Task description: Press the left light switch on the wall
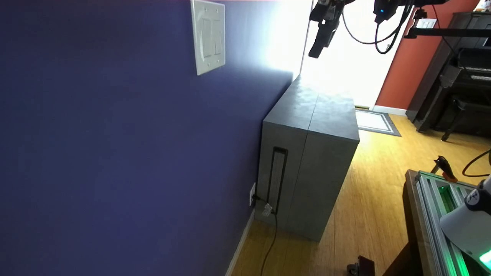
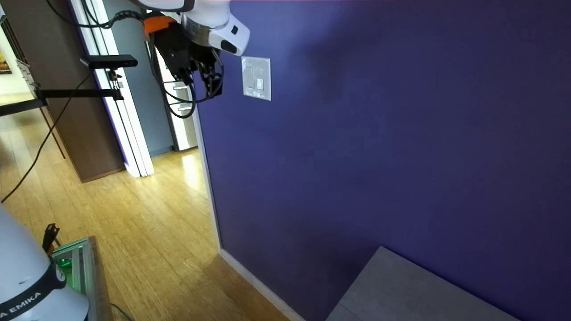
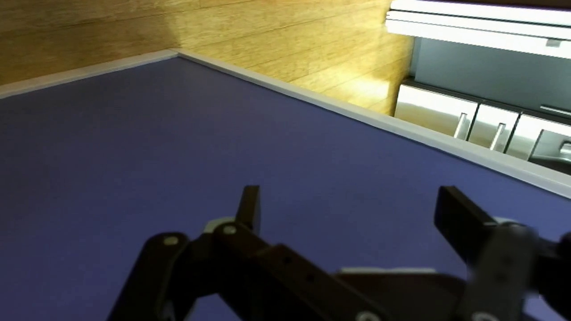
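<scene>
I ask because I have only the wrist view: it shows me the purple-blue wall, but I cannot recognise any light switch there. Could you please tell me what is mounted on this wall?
Observer: In an exterior view, the wall bears a white switch plate with a left switch and a right switch, side by side.
Operator: Thank you. Do I touch it at this moment?
Observer: No. In both exterior views the gripper shows apart from the switch plate.
Operator: Is there some furniture near it, of which I should be careful?
Observer: Yes, a grey cabinet stands beside the wall, lower than the switch plate.
</scene>
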Controlling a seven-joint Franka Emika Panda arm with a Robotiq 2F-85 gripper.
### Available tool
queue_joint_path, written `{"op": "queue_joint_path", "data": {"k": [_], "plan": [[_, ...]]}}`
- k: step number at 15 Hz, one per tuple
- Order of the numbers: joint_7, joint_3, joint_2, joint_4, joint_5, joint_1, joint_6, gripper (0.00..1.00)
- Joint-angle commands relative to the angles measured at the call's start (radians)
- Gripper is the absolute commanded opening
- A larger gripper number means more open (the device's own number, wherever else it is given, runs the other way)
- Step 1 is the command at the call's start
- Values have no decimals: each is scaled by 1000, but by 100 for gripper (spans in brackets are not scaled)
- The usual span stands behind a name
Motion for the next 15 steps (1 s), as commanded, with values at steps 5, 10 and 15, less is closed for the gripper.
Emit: {"op": "queue_joint_path", "data": {"k": [5, 10, 15], "plan": [[14, 23, 26, 20, 52, -11, 17, 100], [74, 53, 106, 74, 210, -3, 57, 100], [31, 58, 176, 111, 442, -18, 162, 66]]}}
